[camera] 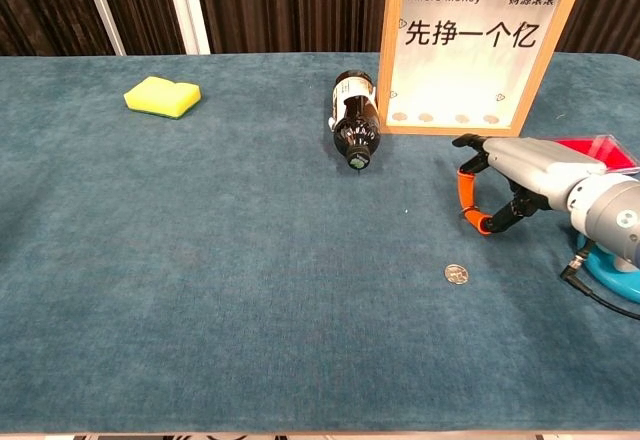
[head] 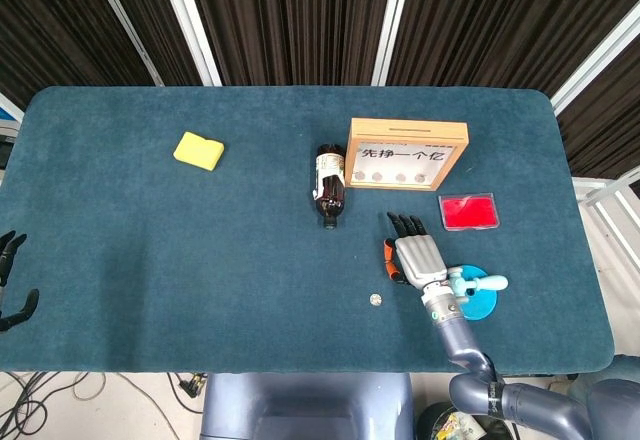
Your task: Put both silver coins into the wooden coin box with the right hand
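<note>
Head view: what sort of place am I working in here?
Probably a robot lab or test cell, not a home: a table covered in blue felt, dark pleated curtains behind it, loose cables on the floor, and unrelated props laid out.

Right hand (camera: 520, 182) above teal cloth table (camera: 220, 260), fingers curled downward around empty space, silver coin (camera: 456, 274) lying near it, wooden coin box (camera: 478, 50) upright behind, brown bottle (camera: 354, 128) on its side, yellow sponge (camera: 162, 97) far left
</note>
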